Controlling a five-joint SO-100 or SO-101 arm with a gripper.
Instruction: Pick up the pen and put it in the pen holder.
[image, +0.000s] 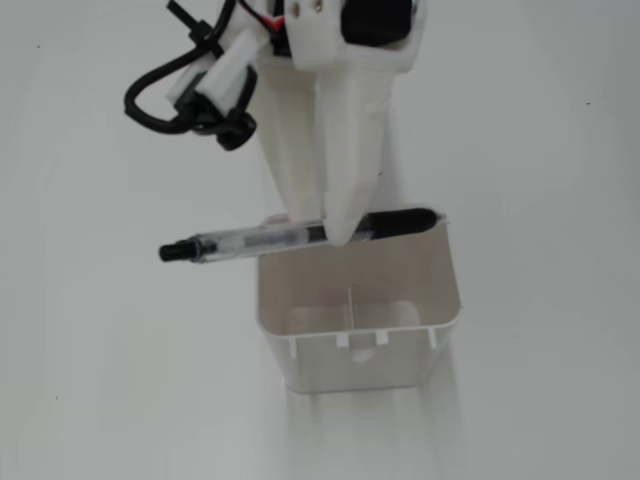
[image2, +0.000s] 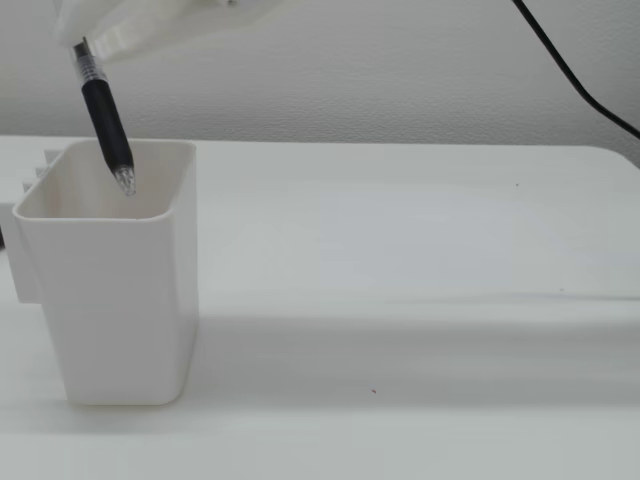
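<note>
A pen (image: 260, 241) with a clear barrel and a black grip is held in my white gripper (image: 325, 228). In a fixed view from above it lies crosswise over the far rim of the white pen holder (image: 400, 345). In a fixed view from the side the pen (image2: 106, 125) hangs steeply, tip down, with the tip just inside the mouth of the holder (image2: 110, 290). My gripper (image2: 85, 35) is at the top left edge there, blurred. The gripper is shut on the pen.
The holder stands on a plain white table (image2: 420, 260). A black cable (image2: 570, 65) runs down the wall at the right of the side view. A black cable loop (image: 165, 95) hangs beside the arm in the view from above.
</note>
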